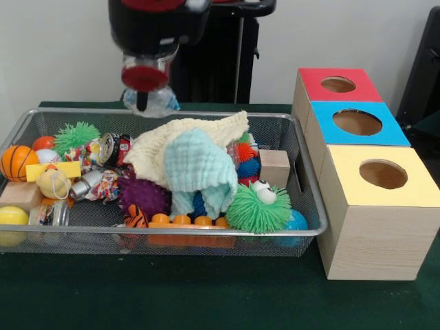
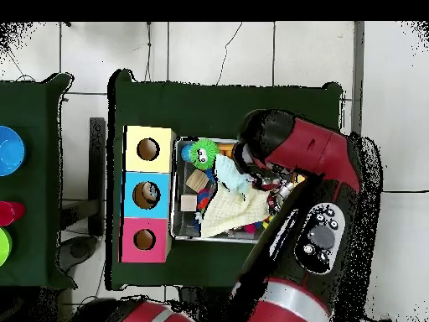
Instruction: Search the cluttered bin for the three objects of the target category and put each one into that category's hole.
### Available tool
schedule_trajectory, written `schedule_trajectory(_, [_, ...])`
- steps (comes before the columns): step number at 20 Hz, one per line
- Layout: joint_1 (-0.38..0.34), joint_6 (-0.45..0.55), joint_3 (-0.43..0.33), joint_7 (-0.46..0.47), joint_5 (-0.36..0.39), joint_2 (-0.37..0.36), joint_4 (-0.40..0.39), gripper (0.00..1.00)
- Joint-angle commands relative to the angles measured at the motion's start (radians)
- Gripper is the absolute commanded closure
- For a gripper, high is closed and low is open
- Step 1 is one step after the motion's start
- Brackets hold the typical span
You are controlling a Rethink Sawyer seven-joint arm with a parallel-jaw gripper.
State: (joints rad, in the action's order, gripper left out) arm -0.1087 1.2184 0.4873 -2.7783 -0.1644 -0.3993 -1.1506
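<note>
Front view: gripper (image 1: pixel 146 96) hangs at upper left of frame, above the back rim of the bin (image 1: pixel 206 232). It has a crumpled clear plastic bottle (image 1: pixel 152 102) at its tip, lifted clear of the clutter. Fingers are hidden behind the bottle and the red wrist part, so I can't tell how wide they stand, only that the bottle hangs there with nothing else under it.

Bin fills the left and centre of the frame, on the green table (image 1: pixel 206 302). It's packed:
- cream cloth (image 1: pixel 189 144) and pale mint cloth (image 1: pixel 199 168) heaped in the middle, draped over other toys
- green spiky ball with googly eyes (image 1: pixel 258 206) at front right, touching the front rim
- purple spiky ball (image 1: pixel 143 196) just left of the mint cloth
- wooden block (image 1: pixel 275 167) at the right end
- mini basketball (image 1: pixel 17 161) at far left, yellow ball (image 1: pixel 12 218) below it
- crushed drink can (image 1: pixel 113 148) near the back, left of the cream cloth

Three wooden boxes stand in a row at right of frame, just beside the bin's right end. Tops are red (farthest), blue, yellow (nearest). Each box has a hole (image 1: pixel 357 122) in its top, well apart from the gripper.

Overhead: arm covers the right part of the bin; boxes sit at the bin's left, blue one in the middle.
</note>
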Motion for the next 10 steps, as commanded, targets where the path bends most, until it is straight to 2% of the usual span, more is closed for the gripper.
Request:
schedule_trajectory(1, [0.016, -0.055, -0.013, -0.109, -0.005, -0.124, -0.15, 1.0])
schedule_trajectory(5, [0.016, -0.135, -0.029, -0.111, -0.007, -0.123, -0.184, 1.0])
schedule_trajectory(10, [0.024, -0.166, -0.039, -0.142, -0.021, -0.12, -0.203, 1.0])
